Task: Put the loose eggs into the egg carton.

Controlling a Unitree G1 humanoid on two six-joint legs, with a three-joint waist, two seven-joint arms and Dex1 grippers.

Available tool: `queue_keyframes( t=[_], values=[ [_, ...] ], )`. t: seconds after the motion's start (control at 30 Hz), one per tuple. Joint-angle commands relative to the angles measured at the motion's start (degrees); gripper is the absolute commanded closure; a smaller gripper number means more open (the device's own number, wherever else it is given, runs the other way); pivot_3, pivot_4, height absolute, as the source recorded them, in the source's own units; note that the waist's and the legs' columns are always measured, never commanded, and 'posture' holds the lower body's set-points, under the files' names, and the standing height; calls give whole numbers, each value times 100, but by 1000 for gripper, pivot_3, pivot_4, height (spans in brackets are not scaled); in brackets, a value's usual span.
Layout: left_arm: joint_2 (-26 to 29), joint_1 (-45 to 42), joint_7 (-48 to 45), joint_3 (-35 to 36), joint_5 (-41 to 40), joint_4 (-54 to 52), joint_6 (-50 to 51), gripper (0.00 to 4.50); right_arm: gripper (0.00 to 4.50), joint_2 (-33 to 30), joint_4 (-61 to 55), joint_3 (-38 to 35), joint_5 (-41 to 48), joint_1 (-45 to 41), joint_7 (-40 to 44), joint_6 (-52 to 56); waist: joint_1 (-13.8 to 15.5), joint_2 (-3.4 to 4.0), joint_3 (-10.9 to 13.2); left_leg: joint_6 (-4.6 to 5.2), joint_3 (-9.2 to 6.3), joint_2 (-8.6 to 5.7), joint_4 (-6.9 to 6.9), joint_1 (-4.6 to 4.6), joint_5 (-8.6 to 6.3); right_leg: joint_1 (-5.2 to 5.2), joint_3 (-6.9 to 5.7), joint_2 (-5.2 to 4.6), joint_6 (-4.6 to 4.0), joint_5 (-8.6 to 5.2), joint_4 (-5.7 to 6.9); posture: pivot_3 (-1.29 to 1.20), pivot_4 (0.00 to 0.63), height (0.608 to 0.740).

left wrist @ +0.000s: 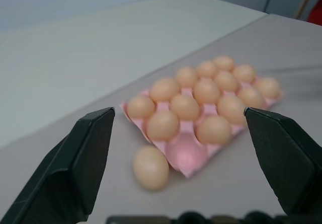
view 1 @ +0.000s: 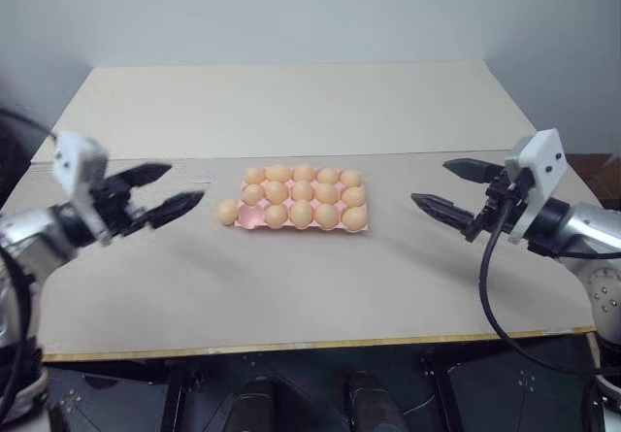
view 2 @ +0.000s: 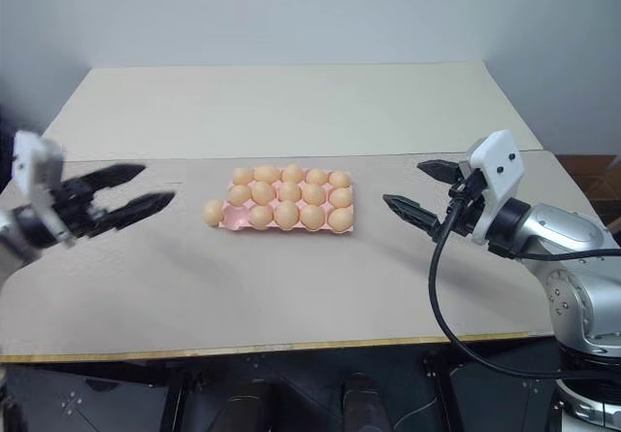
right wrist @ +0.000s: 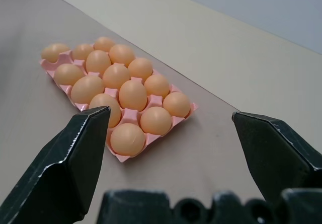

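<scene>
The pale-pink egg carton (view 1: 246, 221) lies mid-table, with tan eggs (view 1: 302, 191) in all its cups but one. That bare cup (left wrist: 186, 152) is at the carton's front left corner. One loose egg (view 1: 227, 212) rests on the table just outside that corner, touching or nearly touching the rim; in the left wrist view the same egg (left wrist: 150, 167) lies beside the bare cup. My left gripper (view 1: 185, 184) hovers open to the left of the loose egg, holding nothing. On the other side of the carton my right gripper (view 1: 431, 182) is open and holds nothing.
The carton sits on a grey board (view 1: 291, 286) whose front edge (view 1: 291, 346) runs close to me. Behind it a beige tabletop (view 1: 291, 107) stretches to the wall. Bare surface surrounds the carton on every side but the left, where the loose egg lies.
</scene>
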Motion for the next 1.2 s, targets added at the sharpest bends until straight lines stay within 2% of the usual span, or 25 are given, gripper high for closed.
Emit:
queue_keyframes(
  t=[0.03, 0.13, 0.23, 0.43, 0.53, 0.67, 0.93, 1.2],
  values=[
    [272, 592, -413, 703, -176, -175, -165, 18, 0, -160, -9, -209, 27, 2, 137, -229, 1, 0, 0, 0, 0, 1, -1, 1, 0, 0, 0, 0, 0, 0, -1, 0, 150, 740],
    [241, 732, -217, 779, -212, -293, -187, 18, 0, -176, 60, -174, 32, -45, 121, -249, 49, 0, 0, 0, -1, -1, -1, 4, 0, 7, -2, -3, 0, 0, 0, 0, 150, 740],
    [191, 616, 99, 537, -131, -332, -146, 18, 0, -184, 75, -164, 38, -61, 111, -262, 69, 0, 0, 0, 0, -4, 0, 5, 0, 11, -3, -6, 0, 0, -1, 0, 150, 740],
    [47, -457, 1351, -1094, 913, 383, 57, 18, 0, -165, 35, -124, 35, -121, 17, -230, 96, -1, -1, 0, 0, -5, -1, 4, 0, 8, -2, -5, 0, 0, 2, 0, 150, 740],
    [-332, -1272, 1380, -1876, 1359, 1322, -307, 18, 0, -154, -7, -97, 47, -131, -14, -216, 130, -2, -3, 0, 0, -7, 0, 2, 0, 5, -2, -4, 1, 1, 2, 0, 150, 740],
    [-715, -2026, 1235, -2444, 1690, 2304, -586, 18, 0, -162, -93, -165, 77, -112, -95, -183, 121, -5, -4, 1, 0, -7, 6, -17, 0, -6, -4, -3, 3, 3, 8, 0, 150, 740],
    [-1118, -2602, 961, -2769, 2038, 3399, -1216, 18, 0, -115, -423, -308, 211, 125, -260, -145, 104, -5, -4, 2, -1, -7, 16, -18, -1, -6, -3, -2, 4, 3, 7, 0, 150, 740],
    [-1238, -2752, 1032, -2937, 2378, 3780, -1243, 18, 0, -122, -441, -344, 280, 153, -353, -155, 116, -5, -4, 3, -3, -6, 21, -21, -1, -6, -3, -1, 4, 3, 12, 0, 150, 740]
  ],
)
